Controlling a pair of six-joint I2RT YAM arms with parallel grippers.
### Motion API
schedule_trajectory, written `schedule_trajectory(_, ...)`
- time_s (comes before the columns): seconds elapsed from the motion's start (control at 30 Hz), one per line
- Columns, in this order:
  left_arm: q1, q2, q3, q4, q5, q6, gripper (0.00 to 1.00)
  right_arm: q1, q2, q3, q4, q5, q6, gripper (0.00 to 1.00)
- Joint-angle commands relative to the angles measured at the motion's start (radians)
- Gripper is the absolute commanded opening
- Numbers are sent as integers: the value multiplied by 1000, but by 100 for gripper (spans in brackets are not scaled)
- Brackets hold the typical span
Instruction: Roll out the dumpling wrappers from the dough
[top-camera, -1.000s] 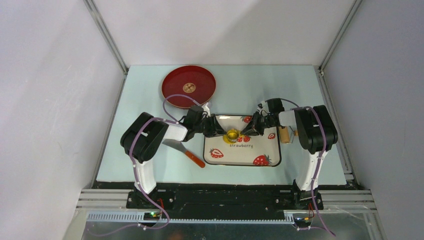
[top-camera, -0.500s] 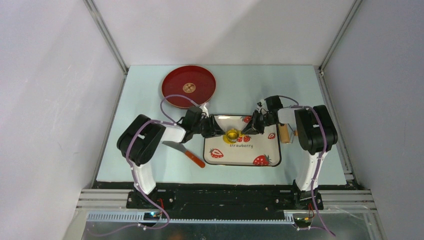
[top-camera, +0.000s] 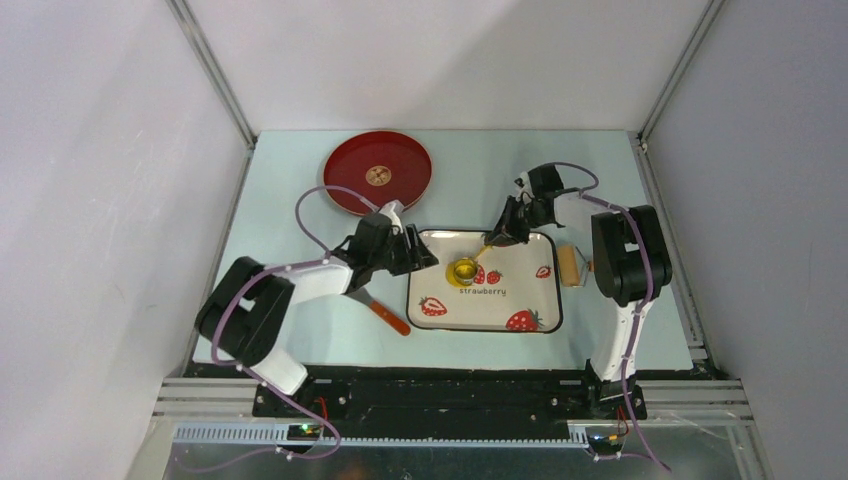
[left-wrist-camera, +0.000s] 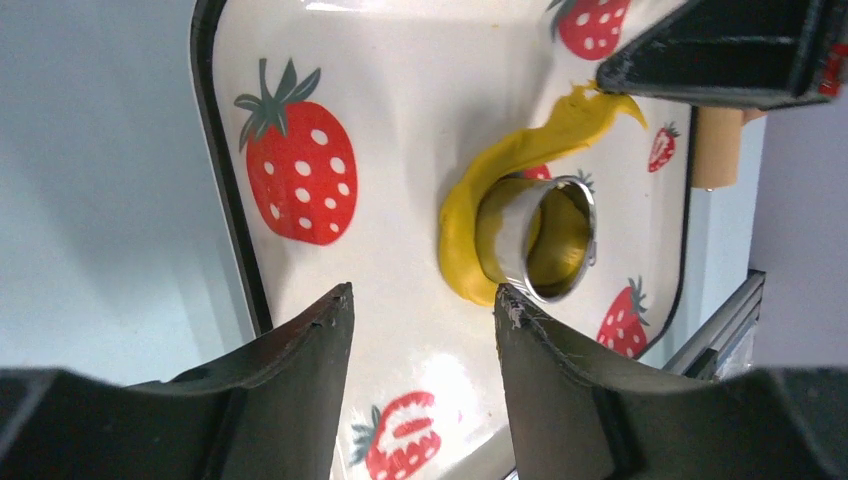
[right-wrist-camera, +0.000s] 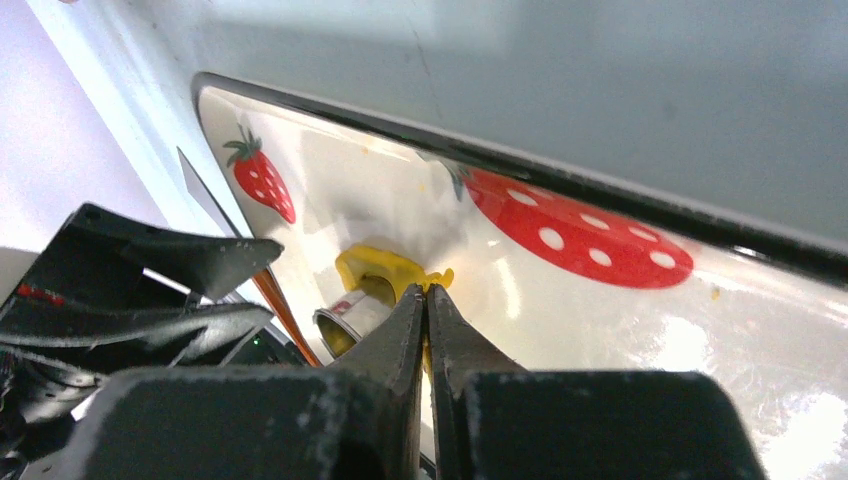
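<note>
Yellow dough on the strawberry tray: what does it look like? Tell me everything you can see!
The dough is bright yellow, soft and smooth like clay. Most of it lies flat on the strawberry tray, curling around the foot of the metal ring cutter, which stands in it and touches it. One thin strip stretches up off the tray like a tail. Its end is pinched between the shut fingers of the right gripper. More yellow shows inside the cutter.

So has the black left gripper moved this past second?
Yes, the left gripper backed leftward off the metal ring cutter to the strawberry-printed tray's left rim.
</note>
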Motion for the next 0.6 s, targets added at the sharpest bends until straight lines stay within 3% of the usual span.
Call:
schedule_trajectory(0.0, 3, -142, -15, 7, -37, 41, 60, 13, 32, 60, -38, 15, -24, 6)
schedule_trajectory(0.2, 4, -245, -37, -18, -56, 61, 61, 46, 66, 116, -47, 5, -18, 9)
schedule_trajectory(0.57, 4, -294, -78, -51, -105, 89, 61, 153, 148, 313, -148, 37, -31, 13)
